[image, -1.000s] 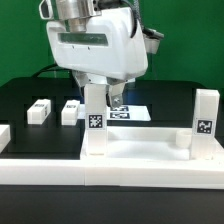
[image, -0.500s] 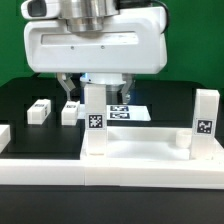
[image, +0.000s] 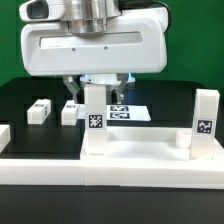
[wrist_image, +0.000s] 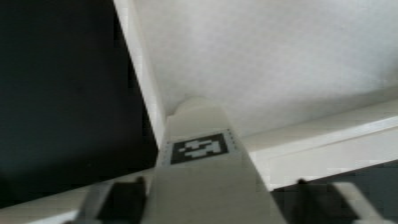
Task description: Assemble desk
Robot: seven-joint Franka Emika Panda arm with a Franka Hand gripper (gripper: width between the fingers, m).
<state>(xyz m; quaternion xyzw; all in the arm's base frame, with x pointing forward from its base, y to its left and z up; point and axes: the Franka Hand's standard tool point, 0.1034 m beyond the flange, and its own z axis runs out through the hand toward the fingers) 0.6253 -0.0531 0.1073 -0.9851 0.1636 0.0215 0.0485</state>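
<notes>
– Desk panel (image: 140, 150): where on the counter (image: 25, 90) is it?

– Along the counter's edge nearest the exterior view, reaching toward the corner on that view's right. It lies just behind a long white rail (image: 50, 172).

– Does its rim hold anything?

– Two tagged legs stand upright in it. The first leg (image: 95, 125) is at the panel's end on the exterior view's left, and the second leg (image: 207, 120) is at the opposite end. On the panel floor between them sits a small white cup, just beside the second leg.

– And the pincer (image: 94, 95)?

– Half open and closing, straddling the first leg from above. The wrist view shows one finger (wrist_image: 121, 200) on each side, with a gap to the leg, so it grips nothing.

– What crowds it?

– A loose leg (image: 38, 111) and a nearer loose leg (image: 70, 110) lie on the black counter toward the edge on the exterior view's left. The nearer one is close beneath a finger. The marker board (image: 132, 112) lies flat beyond the first leg, toward the far edge.
</notes>
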